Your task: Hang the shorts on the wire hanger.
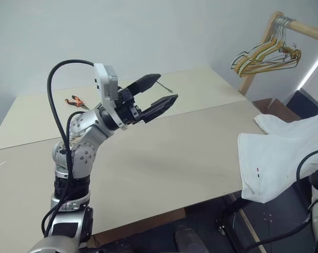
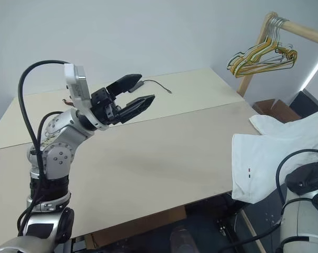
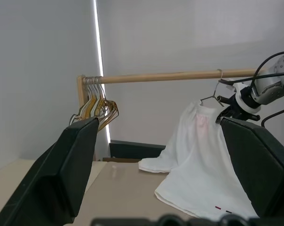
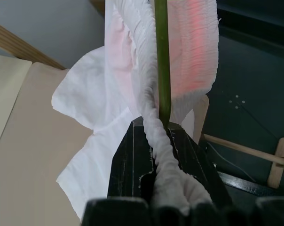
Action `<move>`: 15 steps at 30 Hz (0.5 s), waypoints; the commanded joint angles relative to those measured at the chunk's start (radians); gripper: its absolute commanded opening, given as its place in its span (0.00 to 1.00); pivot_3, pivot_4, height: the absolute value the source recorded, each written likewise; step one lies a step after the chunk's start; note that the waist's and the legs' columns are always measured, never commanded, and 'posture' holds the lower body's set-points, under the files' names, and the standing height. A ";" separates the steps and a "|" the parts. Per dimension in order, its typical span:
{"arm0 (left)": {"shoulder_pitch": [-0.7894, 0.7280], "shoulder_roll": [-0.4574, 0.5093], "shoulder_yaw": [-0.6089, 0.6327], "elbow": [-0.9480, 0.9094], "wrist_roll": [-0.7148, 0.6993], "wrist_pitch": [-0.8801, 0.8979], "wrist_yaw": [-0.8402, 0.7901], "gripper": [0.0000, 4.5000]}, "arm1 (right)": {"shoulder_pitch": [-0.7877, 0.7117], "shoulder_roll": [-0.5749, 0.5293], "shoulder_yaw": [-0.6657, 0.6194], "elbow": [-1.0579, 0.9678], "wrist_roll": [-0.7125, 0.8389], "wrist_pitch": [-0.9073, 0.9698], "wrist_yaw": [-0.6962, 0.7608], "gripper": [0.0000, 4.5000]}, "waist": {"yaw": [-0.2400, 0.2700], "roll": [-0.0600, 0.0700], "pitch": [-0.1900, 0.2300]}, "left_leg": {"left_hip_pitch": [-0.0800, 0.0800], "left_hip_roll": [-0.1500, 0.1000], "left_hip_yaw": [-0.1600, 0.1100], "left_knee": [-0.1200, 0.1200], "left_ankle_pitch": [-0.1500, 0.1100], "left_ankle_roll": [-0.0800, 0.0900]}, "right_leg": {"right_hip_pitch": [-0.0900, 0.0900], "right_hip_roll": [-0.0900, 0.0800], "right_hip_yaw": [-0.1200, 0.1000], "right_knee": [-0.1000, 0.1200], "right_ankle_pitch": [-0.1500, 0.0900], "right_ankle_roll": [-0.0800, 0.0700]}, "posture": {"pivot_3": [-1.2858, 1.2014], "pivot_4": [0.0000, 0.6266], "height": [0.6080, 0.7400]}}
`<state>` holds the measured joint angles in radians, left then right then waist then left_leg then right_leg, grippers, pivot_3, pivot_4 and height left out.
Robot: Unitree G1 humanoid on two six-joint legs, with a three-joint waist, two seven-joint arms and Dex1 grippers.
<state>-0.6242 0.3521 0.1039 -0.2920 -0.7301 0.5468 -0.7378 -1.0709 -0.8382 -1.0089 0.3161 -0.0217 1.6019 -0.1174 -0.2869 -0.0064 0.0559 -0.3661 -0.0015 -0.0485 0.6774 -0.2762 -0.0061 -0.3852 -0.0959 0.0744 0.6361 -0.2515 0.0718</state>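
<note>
Two pincers working: my right pincer (image 4: 161,129) is pinching the shorts (image 3: 198,165) and hanger (image 4: 161,61) together beside the rail (image 3: 179,76); my left pincer (image 1: 158,93) is hovering spread. Next, hooking the hanger calls for steadiness.

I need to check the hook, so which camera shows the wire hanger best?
The left wrist view: the wire hanger is held in front of the wooden rail, carrying the shorts. The right wrist view gives just a green wire against the waistband inside the shut right gripper.

No readable text, label or number shows anywhere.
</note>
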 commanded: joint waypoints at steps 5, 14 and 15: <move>-0.003 0.020 0.015 -0.057 -0.056 0.004 -0.002 0.99 | 0.032 -0.011 -0.015 0.031 -0.015 -0.048 -0.012 0.02 | 0.001 0.000 0.000 | 0.000 0.000 0.000 0.000 0.000 0.000 | 0.001 0.000 -0.001 -0.003 0.000 0.000 | 0.42 0.07 1.00; 0.007 0.030 0.005 -0.070 -0.072 0.004 0.005 1.00 | 0.128 0.004 0.086 -0.013 -0.005 -0.139 0.002 0.38 | 0.010 0.000 0.000 | -0.001 0.000 0.000 0.000 0.000 0.000 | 0.002 0.001 0.000 -0.005 0.001 0.000 | 0.42 0.08 1.00; 0.008 0.030 0.004 -0.071 -0.073 0.004 0.005 1.00 | 0.142 0.006 0.101 -0.025 -0.008 -0.161 -0.002 0.48 | 0.011 0.000 0.000 | 0.000 0.000 0.000 0.000 0.000 0.000 | 0.002 0.001 0.000 -0.004 0.001 0.000 | 0.42 0.08 1.00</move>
<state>-0.6138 0.3719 0.1014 -0.3367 -0.7868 0.5501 -0.7355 -0.9251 -0.8242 -0.9417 0.3408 -0.0337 1.4850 -0.1157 -0.2757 -0.0065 0.0562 -0.3666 -0.0012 -0.0486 0.6772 -0.2762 -0.0061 -0.3829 -0.0952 0.0741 0.6316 -0.2509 0.0718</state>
